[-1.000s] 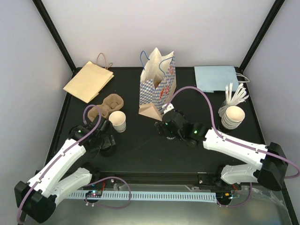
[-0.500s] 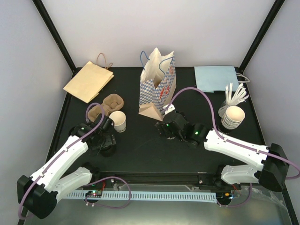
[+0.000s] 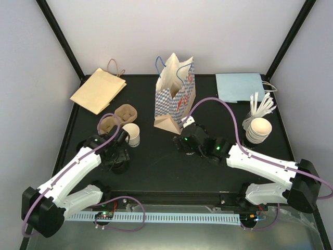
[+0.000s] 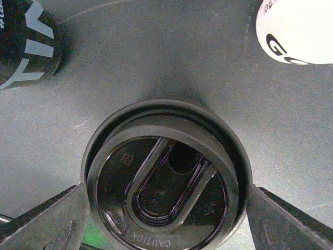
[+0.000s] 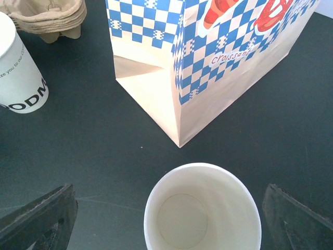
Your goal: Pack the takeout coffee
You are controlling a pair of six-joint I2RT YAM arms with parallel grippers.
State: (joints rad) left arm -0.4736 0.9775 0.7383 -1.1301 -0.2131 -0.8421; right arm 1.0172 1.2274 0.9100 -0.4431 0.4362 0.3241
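A black coffee lid (image 4: 164, 177) lies flat on the dark table, and my left gripper (image 3: 117, 154) has its fingers (image 4: 49, 219) open on either side of its rim. A printed white cup (image 3: 131, 134) stands just beyond it, in front of the brown cup carrier (image 3: 117, 118). My right gripper (image 3: 189, 139) is wide open around an empty white cup (image 5: 203, 208), its fingers (image 5: 296, 219) clear of the cup's sides. The blue-checked paper bag (image 3: 175, 96) stands upright and open-topped right behind that cup.
A flat brown paper bag (image 3: 99, 89) lies at the back left and a flat light-blue bag (image 3: 240, 86) at the back right. A stack of white cups (image 3: 258, 129) and a bunch of white stirrers (image 3: 261, 105) stand at the right edge.
My left gripper has slid slightly toward the printed cup and narrowed its jaws over the black lid. The right arm has barely moved.
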